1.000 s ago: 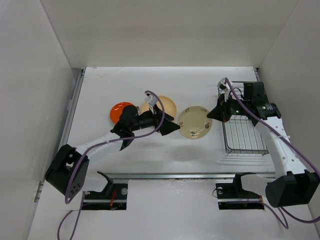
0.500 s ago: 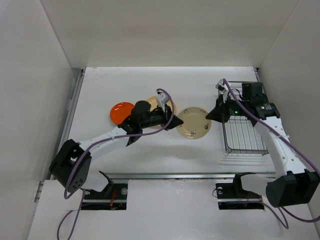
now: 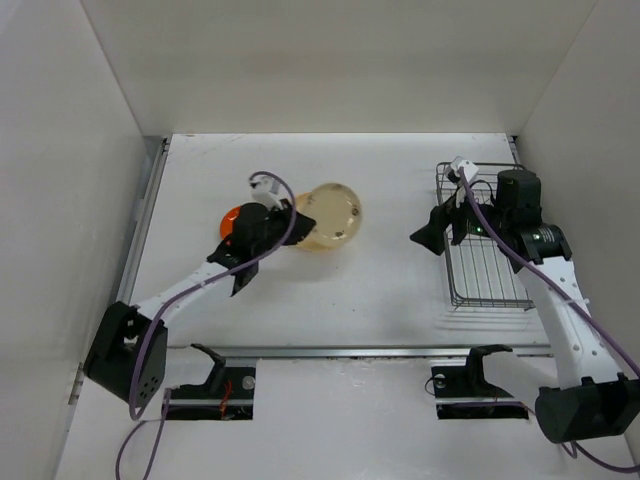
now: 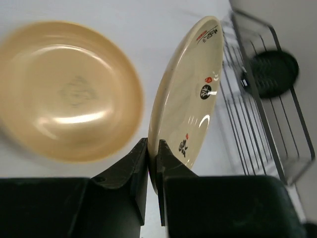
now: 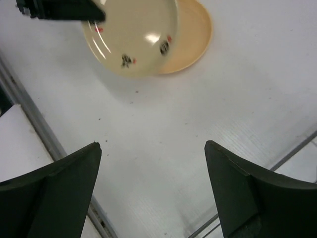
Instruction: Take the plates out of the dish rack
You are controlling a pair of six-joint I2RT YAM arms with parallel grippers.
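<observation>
The beige plate (image 4: 190,94), marked with small red and black signs, is off the dish rack (image 3: 490,270). It hangs tilted, partly over the peach plate (image 4: 64,89), which lies flat on the table (image 3: 380,300). An orange plate (image 3: 230,217) lies just beside them, half hidden by the left arm. The left gripper (image 4: 152,145) is clamped on the beige plate's rim. The right gripper (image 5: 152,145) has its jaws wide apart on nothing, just beside the rack's left side.

The step in hand looks like stacking. The next move calls for levelling the plate, lowering it centred onto one of the plates on the table, then letting go. No plate shows in the visible part of the rack.

A second ago the beige plate lay flat between the arms, with the left jaws apart beside it and the right jaws together at its rack-side edge. Since then the left has gripped it and carried it leftwards, and the right has opened.
</observation>
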